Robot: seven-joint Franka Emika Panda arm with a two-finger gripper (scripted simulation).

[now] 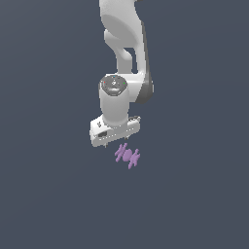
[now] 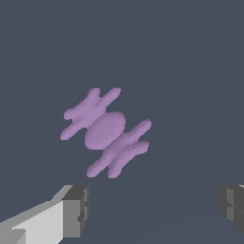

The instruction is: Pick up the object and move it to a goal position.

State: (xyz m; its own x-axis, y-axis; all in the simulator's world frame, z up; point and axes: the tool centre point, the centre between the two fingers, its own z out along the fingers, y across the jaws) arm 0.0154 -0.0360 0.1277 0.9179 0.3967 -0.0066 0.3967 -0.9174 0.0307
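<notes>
The object is a small light-purple thing with thin fin-like spikes along a short body. It lies on the dark grey floor just in front of the white arm. In the wrist view the object sits beyond the fingers, not between them. My gripper points down, close above and slightly behind the object. It is open and empty. Both fingers show far apart in the wrist view, with nothing between them.
The dark grey floor extends all around. The white arm rises at the top middle of the exterior view. Nothing else shows.
</notes>
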